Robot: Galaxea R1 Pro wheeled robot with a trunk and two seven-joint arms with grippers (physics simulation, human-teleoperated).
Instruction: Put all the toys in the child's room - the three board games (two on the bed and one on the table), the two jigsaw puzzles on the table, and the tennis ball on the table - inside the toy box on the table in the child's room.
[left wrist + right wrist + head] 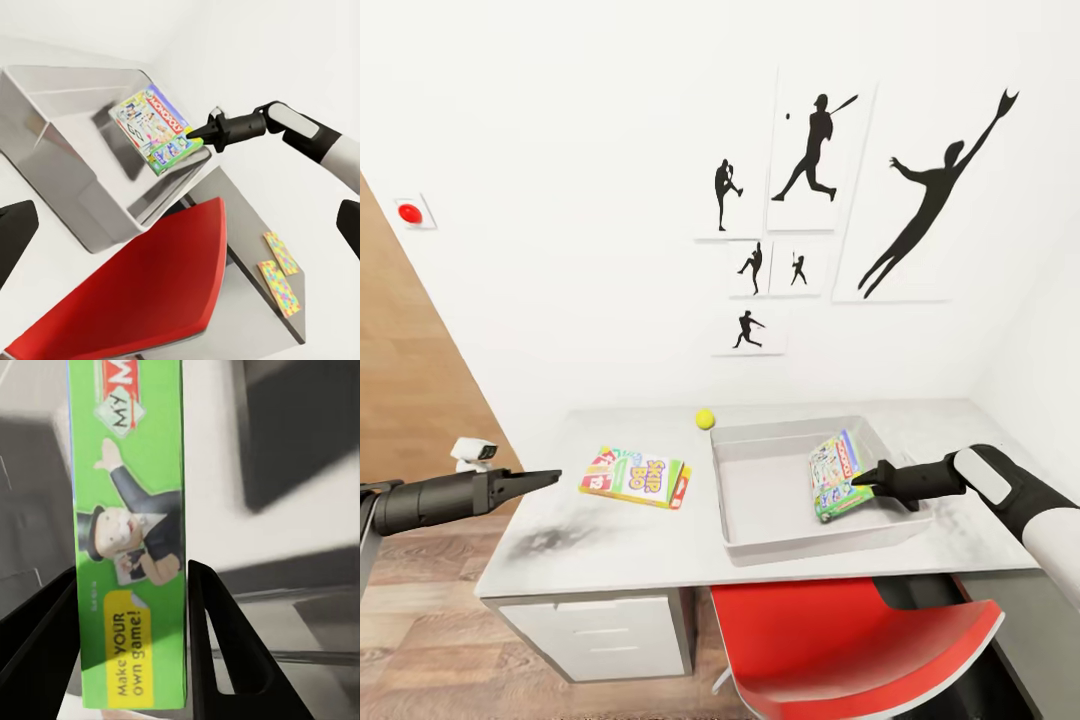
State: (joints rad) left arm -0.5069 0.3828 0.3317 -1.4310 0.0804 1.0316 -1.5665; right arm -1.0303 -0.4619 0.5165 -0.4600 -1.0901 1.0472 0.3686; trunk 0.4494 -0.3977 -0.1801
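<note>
**Holding the Monopoly box over the bin**

Gripping w/ your right gripper (863, 478): jaws clamped on the green edge of the Monopoly board game (833, 476), held tilted inside the toy box (760, 515), by its right wall. Nearest you, a red chair (860, 640) sits under the table (610, 555). Your left gripper (550, 479) hovers off the table's left edge, holding nothing; fingers are wide open. Mid-table, the Skip-Bo board game (636, 477) lies flat, left of the bin. Further back, the tennis ball (705, 419) rests near the bin's far left corner. Left wrist cam: two jigsaw puzzles (277, 271) flat on the desk's side section.
</note>
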